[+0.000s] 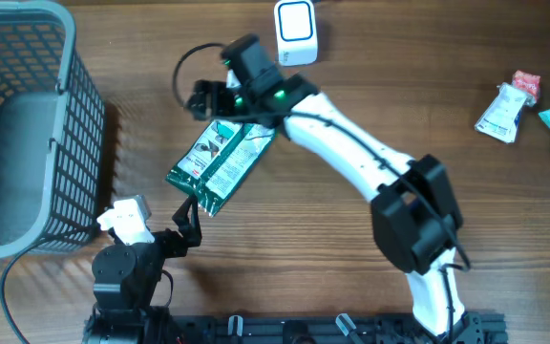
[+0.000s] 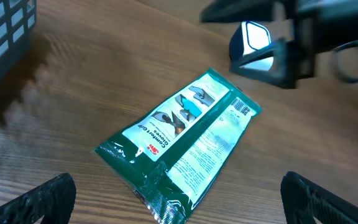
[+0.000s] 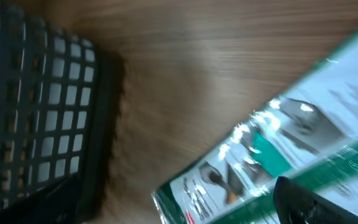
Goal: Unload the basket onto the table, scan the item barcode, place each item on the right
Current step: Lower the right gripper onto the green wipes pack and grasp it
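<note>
From above we find the packet point(image 1: 221, 164) flat near the scanner point(image 1: 295, 32), with the right gripper point(image 1: 201, 99) open by the end nearest the scanner, while the left wrist shows the left gripper point(image 2: 179, 193) spread and empty, and the blurred right wrist suggests pre-grasp, so next we grip it and present it to the scanner.

Even bright light overhead; right wrist view motion-blurred; glare on green packet point(image 3: 272, 143); soft shadow beside basket point(image 1: 84, 105).

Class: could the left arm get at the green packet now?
Likely yes: the open left gripper sits beside the near end of the green packet, nothing between; the right gripper is at its far end.
</note>
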Action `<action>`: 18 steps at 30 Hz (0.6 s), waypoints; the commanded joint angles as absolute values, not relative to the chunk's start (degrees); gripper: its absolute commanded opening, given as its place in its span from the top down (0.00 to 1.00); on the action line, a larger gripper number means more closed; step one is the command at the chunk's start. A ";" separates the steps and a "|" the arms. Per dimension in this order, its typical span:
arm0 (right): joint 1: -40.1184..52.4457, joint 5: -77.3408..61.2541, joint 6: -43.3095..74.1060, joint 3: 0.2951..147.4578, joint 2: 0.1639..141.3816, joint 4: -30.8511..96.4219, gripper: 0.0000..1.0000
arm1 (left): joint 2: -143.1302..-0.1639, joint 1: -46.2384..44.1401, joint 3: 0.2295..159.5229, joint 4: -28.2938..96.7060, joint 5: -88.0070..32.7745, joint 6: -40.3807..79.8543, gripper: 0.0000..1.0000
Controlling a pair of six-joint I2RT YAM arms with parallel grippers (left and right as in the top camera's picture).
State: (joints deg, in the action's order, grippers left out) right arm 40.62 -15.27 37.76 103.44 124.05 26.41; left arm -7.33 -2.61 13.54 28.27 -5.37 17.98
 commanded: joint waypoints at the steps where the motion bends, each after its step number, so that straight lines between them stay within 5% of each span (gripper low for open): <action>1: 40.69 -11.57 34.70 103.44 131.07 24.18 0.00 | -7.14 -2.33 13.30 28.14 -4.60 18.48 0.00; 8: 40.62 -11.90 34.46 103.42 133.75 30.02 0.00 | -7.14 -2.33 13.30 28.14 -4.60 18.48 0.00; 18: 39.94 -4.84 28.25 103.44 133.69 64.84 0.00 | -7.14 -2.33 13.30 28.14 -4.60 18.48 0.00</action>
